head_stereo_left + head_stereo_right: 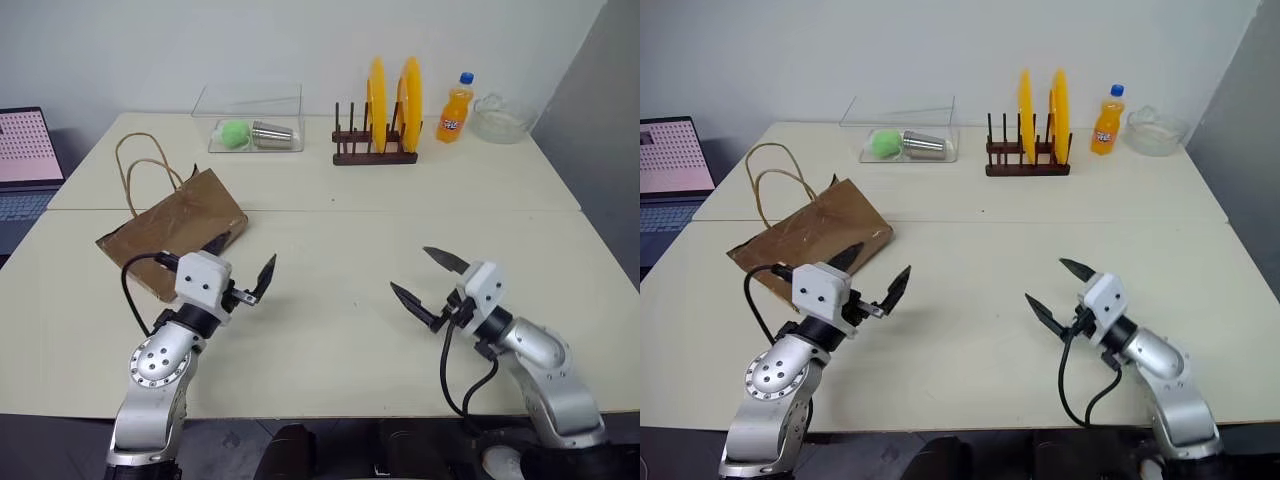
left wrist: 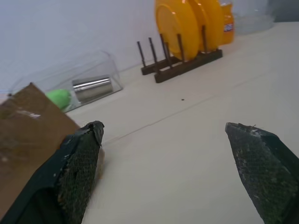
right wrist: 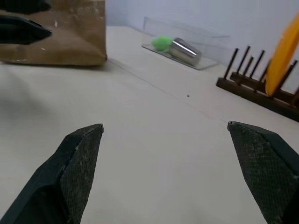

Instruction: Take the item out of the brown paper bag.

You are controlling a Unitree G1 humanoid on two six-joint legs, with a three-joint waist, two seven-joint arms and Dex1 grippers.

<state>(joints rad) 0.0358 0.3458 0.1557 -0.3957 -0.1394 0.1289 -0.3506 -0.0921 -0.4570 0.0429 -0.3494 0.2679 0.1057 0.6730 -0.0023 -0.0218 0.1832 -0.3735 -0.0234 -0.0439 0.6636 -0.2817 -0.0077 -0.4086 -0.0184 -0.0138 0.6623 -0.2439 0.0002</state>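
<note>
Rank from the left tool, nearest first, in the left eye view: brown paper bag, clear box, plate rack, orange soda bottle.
From the left tool:
1. brown paper bag, lying flat right beside it, on the robot's left.
2. clear box, at the table's far edge, straight ahead.
3. plate rack, far edge, to the right.
4. orange soda bottle, farther right, just past the rack.

Brown paper bag (image 1: pixel 175 228) at left of frame, creased, with tan cord handles (image 1: pixel 143 170) — cream table (image 1: pixel 330 300) all round it. Upper centre, two bright yellow plates (image 1: pixel 392 100) in a dark brown rack (image 1: pixel 373 152). Orange bottle (image 1: pixel 456 108), blue cap — and a green ball (image 1: pixel 234 133) beside a silver cup (image 1: pixel 272 134) in the clear box (image 1: pixel 252 118).
</note>
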